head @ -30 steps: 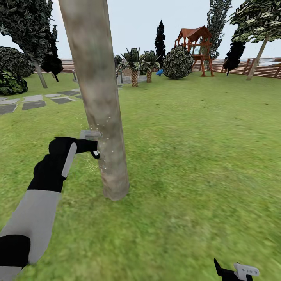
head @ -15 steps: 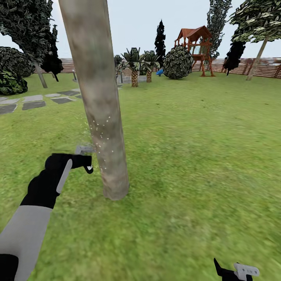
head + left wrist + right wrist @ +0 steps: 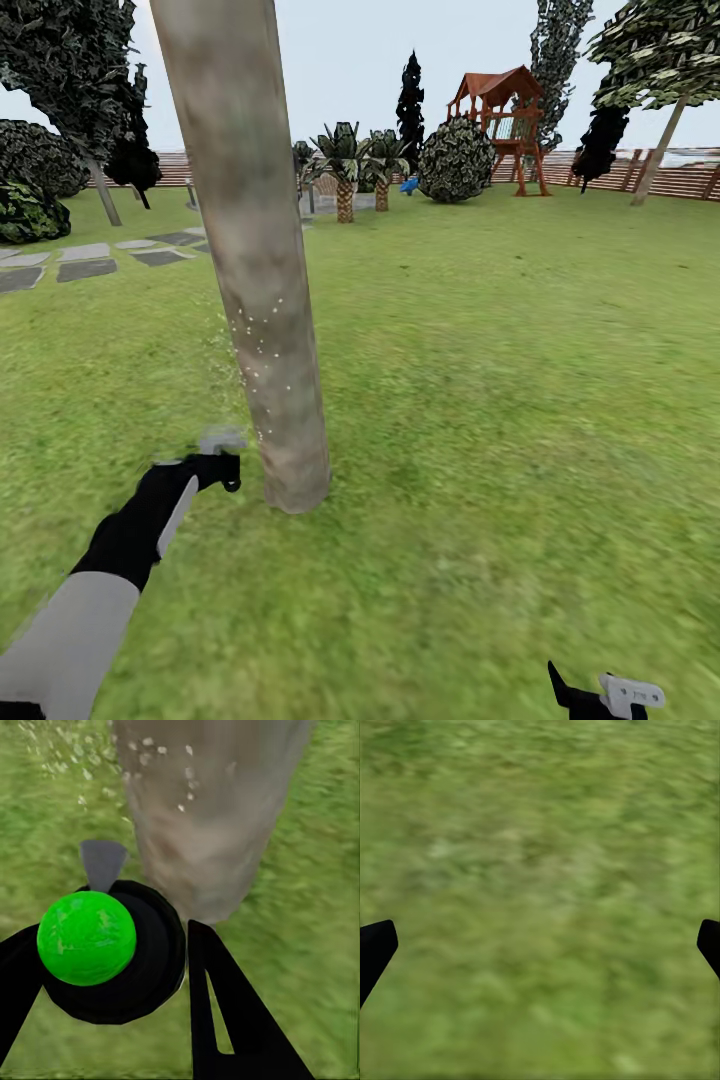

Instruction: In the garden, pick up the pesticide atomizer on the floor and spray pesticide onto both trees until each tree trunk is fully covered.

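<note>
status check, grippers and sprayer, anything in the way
Left gripper shut on atomizer, low beside trunk. White specks mid-trunk. Right gripper open over grass. Nothing blocking.

- The left arm (image 3: 95, 590) reaches forward and up from the lower left of the head view, its forearm grey and its wrist black.
- The left gripper (image 3: 222, 470) sits low at the end of that arm; in the left wrist view its jaws (image 3: 112, 967) are closed around a round black body with a green cap.
- The right gripper (image 3: 600, 695) shows at the bottom right edge of the head view; in the right wrist view its black fingertips (image 3: 375, 945) stand wide apart, holding nothing.
</note>
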You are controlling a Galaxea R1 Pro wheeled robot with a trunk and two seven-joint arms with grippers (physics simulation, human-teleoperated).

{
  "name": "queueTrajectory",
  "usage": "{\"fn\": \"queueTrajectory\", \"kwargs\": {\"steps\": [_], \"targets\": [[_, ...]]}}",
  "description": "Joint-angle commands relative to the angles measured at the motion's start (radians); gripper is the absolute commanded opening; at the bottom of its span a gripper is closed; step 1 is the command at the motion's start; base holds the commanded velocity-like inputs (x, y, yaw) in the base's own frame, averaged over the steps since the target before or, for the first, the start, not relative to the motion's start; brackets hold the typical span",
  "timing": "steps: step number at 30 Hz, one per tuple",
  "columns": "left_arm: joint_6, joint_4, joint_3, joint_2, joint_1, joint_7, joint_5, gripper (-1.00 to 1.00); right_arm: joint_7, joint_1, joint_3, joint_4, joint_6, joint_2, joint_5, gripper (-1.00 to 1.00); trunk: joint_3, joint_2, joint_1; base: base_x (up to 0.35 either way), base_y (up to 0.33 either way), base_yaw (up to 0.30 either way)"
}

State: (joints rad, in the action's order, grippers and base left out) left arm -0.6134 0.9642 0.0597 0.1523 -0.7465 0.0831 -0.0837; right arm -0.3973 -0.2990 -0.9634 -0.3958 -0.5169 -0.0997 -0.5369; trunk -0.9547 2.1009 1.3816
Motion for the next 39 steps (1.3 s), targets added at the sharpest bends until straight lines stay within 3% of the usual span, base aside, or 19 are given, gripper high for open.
{"fn": "queueTrajectory", "kwargs": {"steps": [1,3,4,5,10,21,29,39], "targets": [[0.063,-0.051,-0.001,-0.004,0.003,0.000,0.000,-1.00,0.000,0.000,0.000,0.000,0.000,0.000,0.000,1.00,0.000,0.000,0.000,0.006,0.000,0.000],[0.158,-0.157,-0.002,-0.012,0.005,0.000,-0.007,-1.00,0.000,0.000,0.000,0.000,0.000,0.000,-0.001,1.00,0.000,0.000,0.000,0.095,-0.066,0.000],[0.236,-0.254,-0.003,-0.038,0.005,-0.001,-0.001,-1.00,0.000,0.000,0.000,0.000,0.000,0.000,-0.001,1.00,0.000,0.000,0.000,0.156,-0.193,0.000],[0.272,-0.295,-0.004,-0.053,0.007,-0.004,0.001,-1.00,0.000,0.000,0.000,0.000,0.000,0.000,-0.001,1.00,0.000,0.000,0.000,0.060,-0.083,0.000],[0.340,-0.318,-0.004,-0.059,0.045,-0.147,-0.013,-1.00,0.000,0.000,0.000,0.000,0.000,0.000,-0.002,1.00,0.000,0.000,0.000,0.010,-0.065,0.000],[0.350,-0.318,-0.007,-0.060,0.047,-0.154,-0.015,-1.00,0.000,0.001,0.001,0.000,0.000,0.002,-0.002,1.00,0.000,0.000,0.000,0.000,-0.266,0.006],[0.350,-0.322,-0.007,-0.062,0.047,-0.155,-0.016,-1.00,0.000,0.000,0.002,0.002,0.000,0.003,-0.002,1.00,0.000,0.000,0.000,0.006,-0.270,0.210],[0.351,-0.323,-0.007,-0.062,0.047,-0.155,-0.016,-1.00,0.000,0.000,0.002,0.002,0.000,0.003,-0.002,1.00,0.000,0.000,0.000,0.173,-0.236,0.015]]}}
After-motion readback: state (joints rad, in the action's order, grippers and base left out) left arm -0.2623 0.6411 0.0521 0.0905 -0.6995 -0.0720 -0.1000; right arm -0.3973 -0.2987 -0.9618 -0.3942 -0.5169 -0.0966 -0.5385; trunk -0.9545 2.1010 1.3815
